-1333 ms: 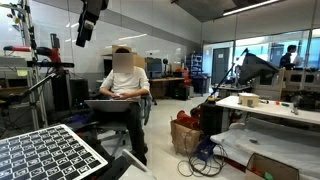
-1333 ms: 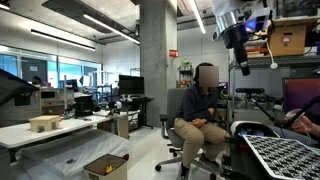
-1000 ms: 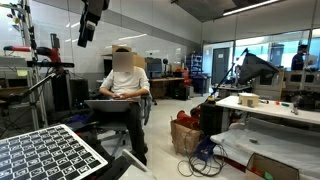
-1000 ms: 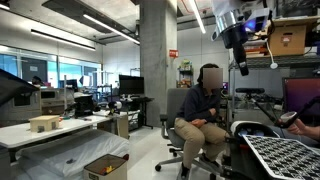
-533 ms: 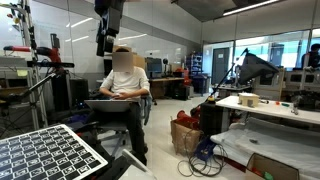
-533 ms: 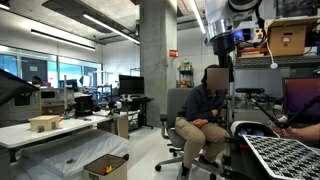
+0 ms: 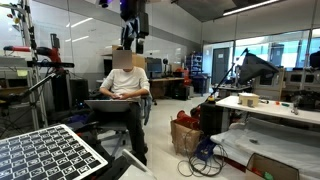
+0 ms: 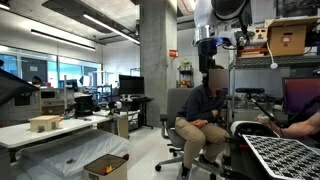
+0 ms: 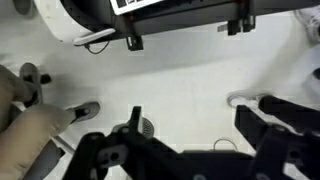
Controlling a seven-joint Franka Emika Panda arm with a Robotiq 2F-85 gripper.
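My gripper point(image 7: 135, 42) hangs high in the air, above a seated person point(image 7: 124, 85) in both exterior views; it also shows in an exterior view point(image 8: 207, 56). In the wrist view the gripper point(image 9: 190, 120) is open and empty, its two dark fingers spread wide over a pale floor. A black-and-white checkered calibration board point(image 7: 45, 152) lies low in front of me, also seen in an exterior view point(image 8: 283, 155).
The person sits on an office chair point(image 8: 190, 150) with a laptop point(image 7: 112, 103). A white table point(image 7: 270, 108) holds a small box. A concrete pillar point(image 8: 153, 60), a cardboard box point(image 8: 105, 167) on the floor, a shelf with a box point(image 8: 287, 38) and chair wheels point(image 9: 88, 110).
The arm has swung sideways through the air, from beside the person to above the person's head. The gripper stays open and empty.
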